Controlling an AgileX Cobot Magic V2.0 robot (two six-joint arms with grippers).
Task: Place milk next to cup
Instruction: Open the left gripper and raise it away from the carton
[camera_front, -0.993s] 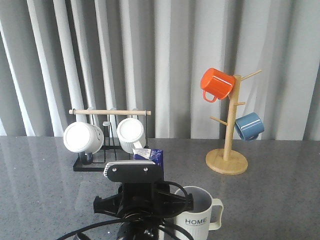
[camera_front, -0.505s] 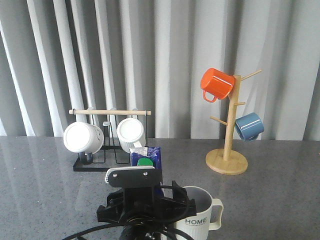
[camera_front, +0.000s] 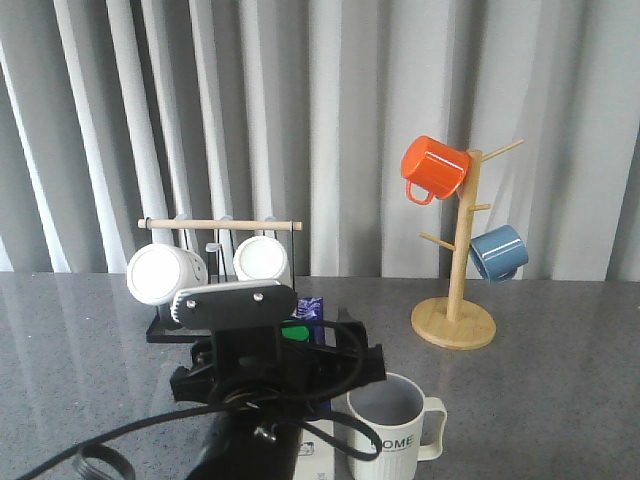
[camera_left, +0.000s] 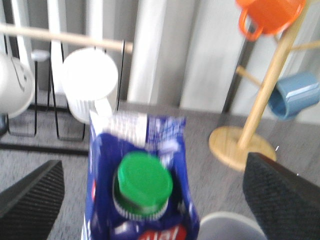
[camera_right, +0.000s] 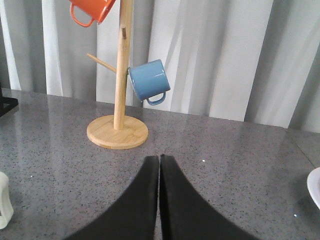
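1. Since half a second ago: left arm's black wrist housing has risen in the front view, and now hides nearly all of the milk; only a blue top corner and a sliver of the green cap show above it there.
2. Black wire rack, far left on the grey surface: a wooden dowel runs across its top, and two plain white mugs lie on their sides on it, bases toward the camera.
3. Left end effector: fingers spread wide, one on each side of the milk, with clear gaps visible between pads and carton in the left wrist view. Whether anything touches lower down cannot be told.
4. Milk: upright, blue-and-white gable top, a strip of red label just visible under the cap; it stands in front of the rack and just left of the cup.
5. Cup: cream ribbed mug, grey inside, black "HOME" lettering partly covered by a cable, handle pointing right. It sits just beside the milk; contact cannot be told.
6. Wooden mug tree, right of centre and further back: round base, orange mug hung high, blue mug hung lower on the right.
7. Right end effector: fingers pressed together with no gap, holding nothing, above bare surface in front of the mug tree in the right wrist view.
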